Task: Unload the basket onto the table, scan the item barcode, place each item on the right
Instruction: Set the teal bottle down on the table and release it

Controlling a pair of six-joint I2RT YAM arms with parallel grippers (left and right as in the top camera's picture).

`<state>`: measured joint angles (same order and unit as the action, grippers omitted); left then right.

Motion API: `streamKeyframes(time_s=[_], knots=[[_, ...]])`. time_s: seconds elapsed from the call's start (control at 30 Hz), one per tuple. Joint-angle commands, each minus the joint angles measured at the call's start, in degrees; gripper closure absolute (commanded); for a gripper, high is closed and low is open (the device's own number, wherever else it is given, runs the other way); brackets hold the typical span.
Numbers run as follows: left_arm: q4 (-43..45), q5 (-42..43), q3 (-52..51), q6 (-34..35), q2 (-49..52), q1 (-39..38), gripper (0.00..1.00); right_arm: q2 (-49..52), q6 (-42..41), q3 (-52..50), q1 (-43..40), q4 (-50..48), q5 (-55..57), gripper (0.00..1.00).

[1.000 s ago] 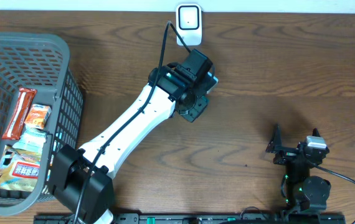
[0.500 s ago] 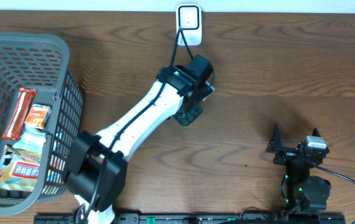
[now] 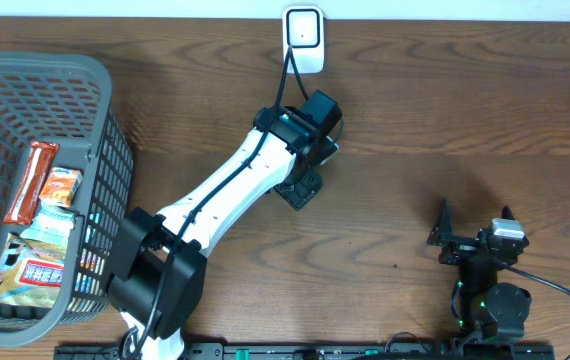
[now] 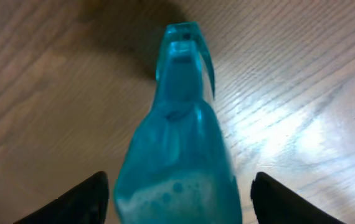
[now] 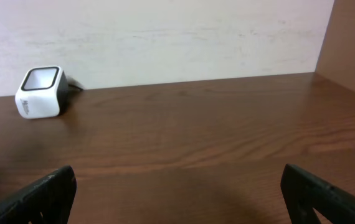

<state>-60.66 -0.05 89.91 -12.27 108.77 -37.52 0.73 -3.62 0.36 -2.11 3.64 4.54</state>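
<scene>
A translucent teal spray bottle point(image 4: 177, 149) fills the left wrist view, standing upright on the wooden table with its nozzle pointing away from the camera. My left gripper point(image 4: 179, 183) is open around the bottle's body, with a gap between each black finger point(image 4: 81, 202) and the plastic. In the overhead view my left gripper point(image 3: 299, 188) reaches to mid-table, in front of the white barcode scanner point(image 3: 303, 35), and the arm hides the bottle. The scanner point(image 5: 39, 92) also stands far left in the right wrist view. My right gripper point(image 3: 475, 228) rests open and empty at the front right.
A grey plastic basket point(image 3: 65, 65) at the left edge holds several snack packets point(image 3: 35, 180). The left gripper's black cable point(image 3: 283, 75) runs back along the left arm. A pale wall point(image 5: 165, 31) rises behind the table.
My left gripper's jaws have spread apart and let go of the teal bottle. The left wrist has shifted slightly left and toward the front. The right arm has not moved.
</scene>
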Motion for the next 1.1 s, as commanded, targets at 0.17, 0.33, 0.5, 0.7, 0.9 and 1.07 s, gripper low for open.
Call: streamKeyframes(time_s=[0.17,0.33,0.5,0.7,0.9,1.07], knots=[[3.4,-1.0,2.8,3.6,0.9,0.2,0.18,-0.1,0.7,0.0,0.3,0.2,0.5,0.01],[4.4,-1.0,2.8,4.5,0.9,0.2,0.14,-0.1,0.7,0.0,0.3,0.2,0.5,0.01],[4.6,-1.1,3.7,5.4,0.7,0.2,0.09,-0.1,0.7,0.0,0.3,0.2,0.4,0.01],[-1.0,-1.0,11.7,12.3,-1.9,0.2,0.08,-0.1,0.7,0.0,0.3,0.2,0.5,0.01],[-8.9,-1.1,21.9,18.0,-8.6,0.6,0.02,-0.1,0.7,0.0,0.3,0.2,0.4,0.01],[-10.8,-18.2,23.4,32.0,-19.5,8.0,0.02,-0.1,0.7,0.0,0.3,0.2,0.5,0.01]])
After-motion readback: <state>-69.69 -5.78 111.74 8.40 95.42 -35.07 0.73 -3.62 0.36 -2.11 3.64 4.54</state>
